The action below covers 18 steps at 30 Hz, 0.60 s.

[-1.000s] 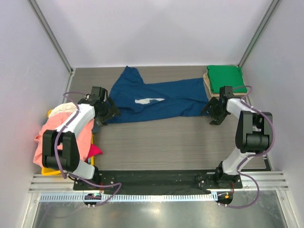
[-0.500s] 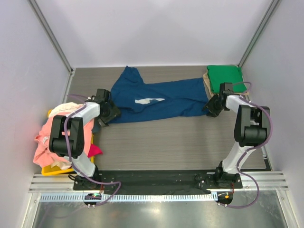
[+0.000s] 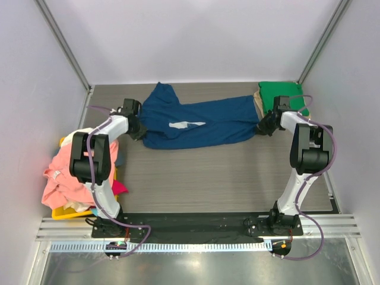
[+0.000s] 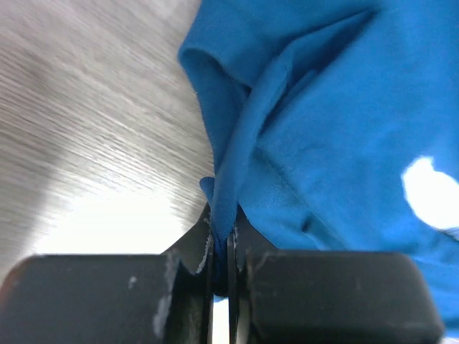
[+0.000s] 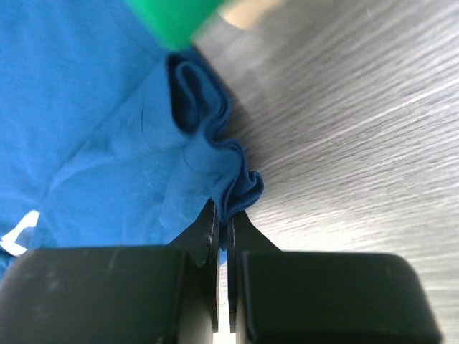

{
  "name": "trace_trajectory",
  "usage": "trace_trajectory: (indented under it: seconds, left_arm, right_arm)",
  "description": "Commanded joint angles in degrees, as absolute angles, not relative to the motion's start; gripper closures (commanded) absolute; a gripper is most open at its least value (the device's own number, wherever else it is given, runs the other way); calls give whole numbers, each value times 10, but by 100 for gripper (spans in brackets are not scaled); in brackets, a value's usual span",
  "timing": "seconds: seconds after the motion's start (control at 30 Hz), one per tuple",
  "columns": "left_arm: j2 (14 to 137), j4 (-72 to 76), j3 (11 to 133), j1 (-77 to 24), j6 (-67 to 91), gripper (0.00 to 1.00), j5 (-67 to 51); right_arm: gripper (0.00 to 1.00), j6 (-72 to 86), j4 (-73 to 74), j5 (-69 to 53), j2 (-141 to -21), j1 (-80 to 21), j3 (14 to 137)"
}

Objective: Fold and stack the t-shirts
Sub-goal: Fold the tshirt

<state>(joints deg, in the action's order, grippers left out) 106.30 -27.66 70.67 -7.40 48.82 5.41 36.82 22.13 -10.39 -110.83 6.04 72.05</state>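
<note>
In the left wrist view, the left gripper [image 4: 221,240] has its jaws nearly together, and a thin fold of the navy t-shirt [image 4: 337,122] is pinched between them. This fold is at the edge of the cloth, just above the grey table [image 4: 86,129]. The right gripper [image 5: 224,223] is closed in the same manner on a small bunch of wrinkled hem, at the lower middle of its frame.

In the top view, the two grips are at opposite ends of the garment: one at the left end, one at the right end. The navy t-shirt lies stretched across the upper middle of the frame, with its white print facing up. It is wrinkled and I judge that it is not yet folded.

At the upper right, a green t-shirt [image 3: 284,95] lies already folded as a neat square on a folded tan t-shirt, so two pieces seem finished. At the lower left, a loose heap of t-shirts [image 3: 62,172] in pink, cream and magenta waits over something yellow [image 3: 59,212].

In my judgement the task is in its early part: the navy one must be flattened, folded and stacked, and then the heap follows.
</note>
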Motion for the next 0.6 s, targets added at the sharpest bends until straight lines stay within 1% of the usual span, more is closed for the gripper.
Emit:
trace_trajectory:
  seconds: [0.0,0.1,0.2,0.23,0.33,0.47,0.57]
  left_arm:
    - [980,-326,757,-72,469,100,97]
    - [931,-335,734,-71,462,100,107]
    - [899,-332,669,-71,468,100,98]
    - [890,-321,625,-71,471,100,88]
    - [873,-293,545,-72,485,100,59]
    - [850,-279,484,-72,496,100,47]
    - [830,-280,456,-72,500,95,35]
  right_arm:
    - [99,357,232,-73,-1023,59,756]
    - [99,369,232,-59,-972,69,711]
    - [99,379,226,-71,-951,79,631]
    - [99,381,220,-71,-941,79,587]
    - [99,381,206,-70,-935,83,525]
    - [99,383,207,-64,-912,98,476]
    - [99,388,214,-62,-888,113,449]
